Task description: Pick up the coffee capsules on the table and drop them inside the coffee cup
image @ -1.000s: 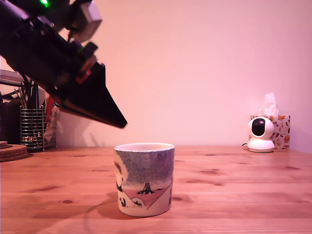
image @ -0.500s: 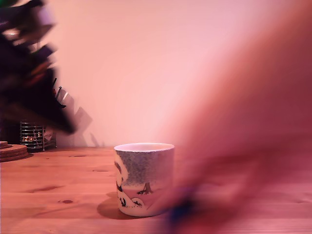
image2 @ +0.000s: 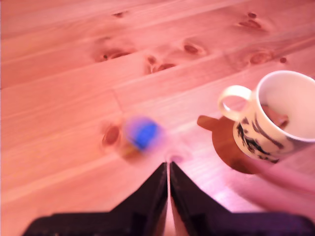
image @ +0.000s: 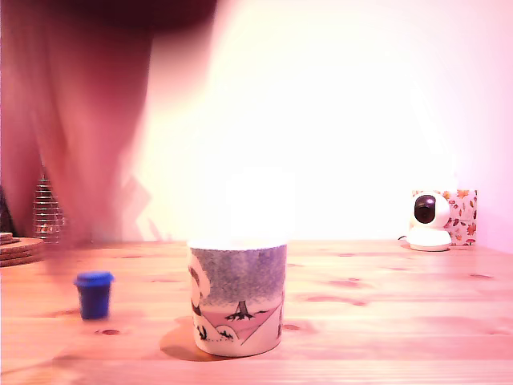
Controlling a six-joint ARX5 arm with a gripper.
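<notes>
The coffee cup (image: 237, 297) stands on the wooden table in the middle of the exterior view. A blue coffee capsule (image: 94, 293) stands on the table to the exterior view's left of the cup. In the wrist view the same blue capsule (image2: 143, 133) is blurred, just ahead of my gripper (image2: 168, 168). The two black fingers are shut together with nothing between them. The cup (image2: 253, 135) is off to one side, and a brown capsule (image2: 273, 116) lies inside it. My gripper is out of the exterior view.
A blurred person's hand (image: 88, 120) fills the exterior view's upper left and streaks past the cup in the wrist view. A wire holder (image: 48, 212) and cork coasters (image: 20, 249) are at the far left. A white camera (image: 429, 220) and a tissue box (image: 463, 216) are at the far right.
My gripper left its spot above the cup, moving to the exterior view's left and out of frame. A hand swept across, and a blue capsule now stands left of the cup.
</notes>
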